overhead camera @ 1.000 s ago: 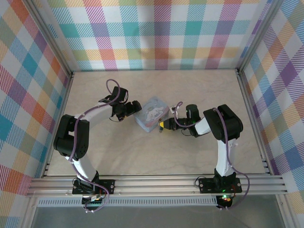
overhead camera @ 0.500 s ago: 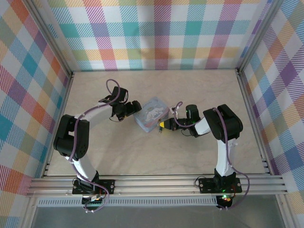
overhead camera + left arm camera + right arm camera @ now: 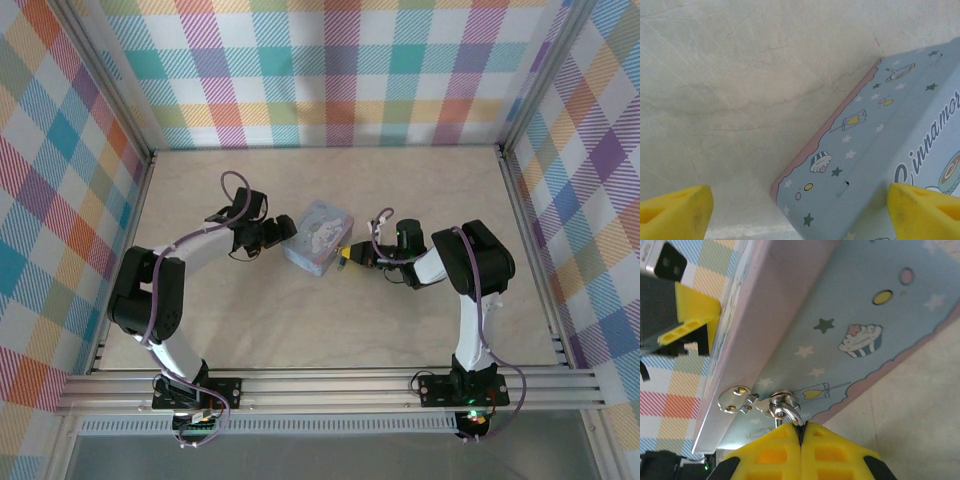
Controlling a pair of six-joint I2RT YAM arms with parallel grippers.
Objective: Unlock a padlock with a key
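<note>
The tin (image 3: 318, 238) lies near the middle of the counter (image 3: 300, 330), pale blue with a cartoon lid, and both arms reach in to it from opposite sides.

The left claw (image 3: 282, 232) sits at the tin's left end. In the left wrist view its 2 yellow fingers (image 3: 675, 210) stand wide apart, 1 at each lower corner. The tin's starred side wall and pink scalloped base edge run up between them. Neither finger touches the tin there.

The right claw (image 3: 343, 256) is at the tin's right side, low against the wall. In the right wrist view its yellow pads (image 3: 772, 455) are pressed tight together with no gap. A silvery latch (image 3: 735, 399) is fixed at the lid's edge on this wall of the tin. The padlock (image 3: 786, 411) hangs from it by its thin silvery loop. The loop runs straight down into the seam between the pad tips, so the right claw is clamped on it. The padlock's body is hidden behind the pads.

Beyond the tin's lid in that same view, 1 yellow finger of the left claw shows.
</note>
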